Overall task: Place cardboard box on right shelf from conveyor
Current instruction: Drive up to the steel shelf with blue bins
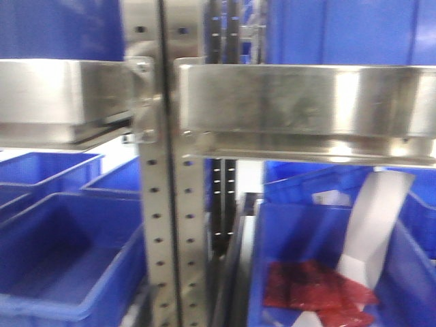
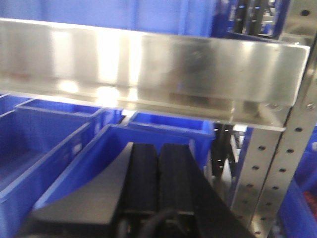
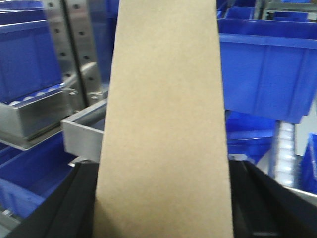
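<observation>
The tan cardboard box (image 3: 163,109) fills the middle of the right wrist view, standing up between the black fingers (image 3: 69,203) of my right gripper (image 3: 163,198), which is shut on it. Behind the box's left edge shows a corner of the right shelf (image 3: 81,133). In the front view the right shelf (image 1: 306,102) is a shiny steel lip at upper right, and neither the box nor a gripper shows there. My left gripper (image 2: 158,166) is shut and empty, its pads pressed together below a steel shelf lip (image 2: 148,64). The conveyor is out of view.
A perforated steel upright (image 1: 160,204) separates the left shelf (image 1: 61,95) from the right one. Blue bins (image 1: 61,252) stand below both shelves; one at lower right holds red packets (image 1: 313,289) and white paper (image 1: 375,225). Another blue bin (image 3: 267,69) sits right of the box.
</observation>
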{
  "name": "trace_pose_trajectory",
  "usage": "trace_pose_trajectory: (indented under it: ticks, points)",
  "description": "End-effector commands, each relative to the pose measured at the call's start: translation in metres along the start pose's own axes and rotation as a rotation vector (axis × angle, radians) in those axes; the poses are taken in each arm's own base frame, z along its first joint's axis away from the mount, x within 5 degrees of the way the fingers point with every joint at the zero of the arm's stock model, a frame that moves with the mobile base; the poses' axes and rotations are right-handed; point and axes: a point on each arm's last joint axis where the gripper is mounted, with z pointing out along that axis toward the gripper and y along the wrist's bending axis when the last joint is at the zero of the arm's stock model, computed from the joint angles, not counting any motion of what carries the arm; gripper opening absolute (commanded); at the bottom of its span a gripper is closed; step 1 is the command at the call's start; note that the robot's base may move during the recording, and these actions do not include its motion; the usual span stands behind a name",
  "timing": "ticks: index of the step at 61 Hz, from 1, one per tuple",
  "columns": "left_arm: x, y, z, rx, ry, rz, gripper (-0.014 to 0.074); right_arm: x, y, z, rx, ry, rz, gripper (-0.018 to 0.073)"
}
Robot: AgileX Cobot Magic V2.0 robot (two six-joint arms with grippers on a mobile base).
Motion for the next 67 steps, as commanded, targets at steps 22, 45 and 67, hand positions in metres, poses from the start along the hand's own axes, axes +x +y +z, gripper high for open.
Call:
trace_pose_trajectory:
  ticks: [22,45,67]
  points:
    - [-0.0054,0.0003,-0.001,-0.002,-0.092,-0.005,-0.0115,-0.0166,0.0018,-0.0015,-0.012,-0.116,-0.016,0.0235]
    - [-0.0054,0.0003,-0.001,-0.002,-0.092,-0.005,-0.0115,-0.0166,0.0018,-0.0015,-0.012,-0.116,-0.016,0.0235]
    - [-0.0054,0.0003,-0.001,-0.002,-0.092,-0.005,-0.0116,-0.0166,0.0018,-0.0015,-0.012,-0.116,-0.016,0.0235]
